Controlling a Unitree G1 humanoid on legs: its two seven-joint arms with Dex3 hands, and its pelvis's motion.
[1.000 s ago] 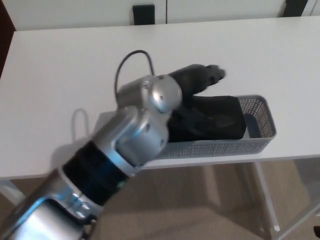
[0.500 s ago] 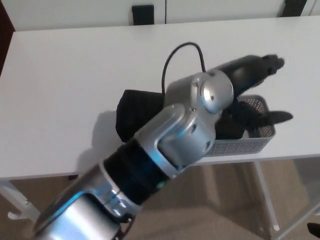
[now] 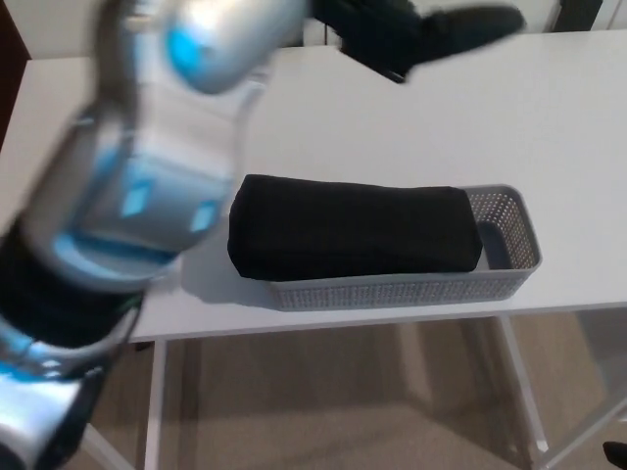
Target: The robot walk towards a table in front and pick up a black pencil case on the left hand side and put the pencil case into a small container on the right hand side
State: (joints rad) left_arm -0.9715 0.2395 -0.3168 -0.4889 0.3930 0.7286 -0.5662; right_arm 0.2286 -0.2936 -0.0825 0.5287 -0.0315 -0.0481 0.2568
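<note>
The left hand (image 3: 397, 29) has lifted clear of the black pencil case (image 3: 353, 230) and swung up and away to the far side of the counter (image 3: 549, 108), where half a second ago it hung low over the right end of the small container (image 3: 392, 291). It now holds nothing, its dark fingers spread, one pointing right, though motion blurs the outline. The silver left arm (image 3: 167, 147) fills the left of the head view, raised high and smeared by speed. With the arm out of the way, the pencil case shows in full: it lies lengthwise along the grey mesh container near the counter's front edge, its right end down inside, its left end reaching past the container's left rim. Whether that end rests on the rim or on the counter cannot be told. A short stretch at the container's right end stays bare. Only a dark tip of the right hand is in view, at the bottom right corner. By this picture the release looks made and the placing essentially done, the one doubt being the overhanging left end, which may leave the case seated unevenly.
</note>
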